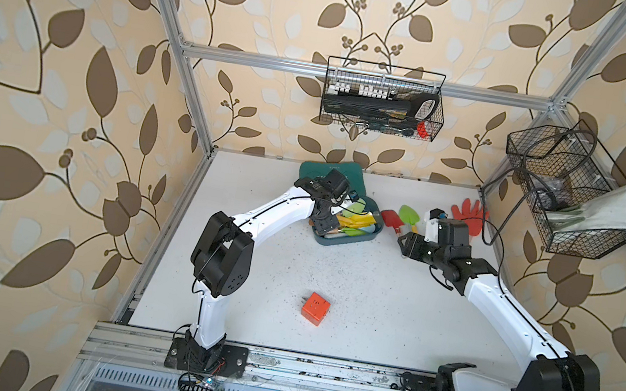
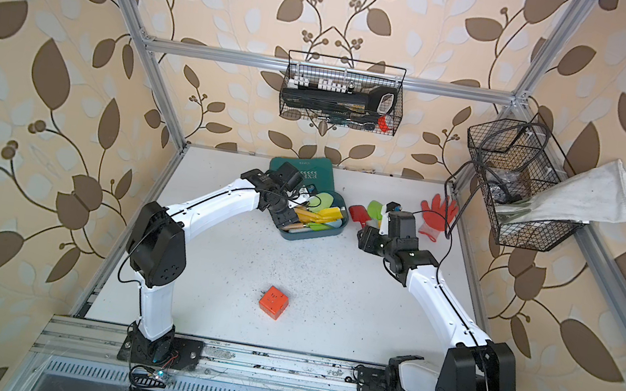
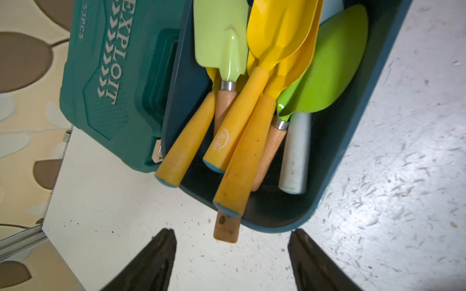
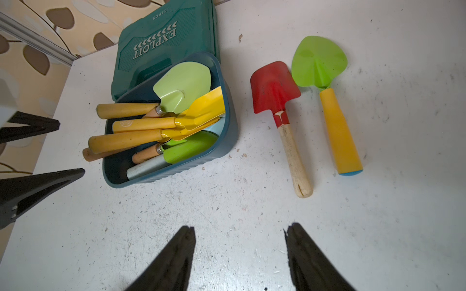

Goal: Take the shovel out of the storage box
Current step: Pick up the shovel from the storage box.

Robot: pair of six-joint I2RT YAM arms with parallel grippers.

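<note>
reach step: left gripper [image 3: 230, 234] hovers released, empty, at the box [image 4: 176, 173] near-left end; shovels [image 3: 239, 171] lie inside. right gripper [image 4: 239, 229] released, idle. next, likely: drop, clench one handle.

robot lab cell: aluminium frame [image 1: 260, 59]

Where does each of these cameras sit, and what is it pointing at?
Both top views: overhead, looking down on the table; left arm, right arm show.
Left wrist: beside the storage box, facing its shovels; open left gripper shows.
Right wrist: over the table, facing box and a red shovel outside; open right gripper shows.
Shared: box, green tool case.
</note>
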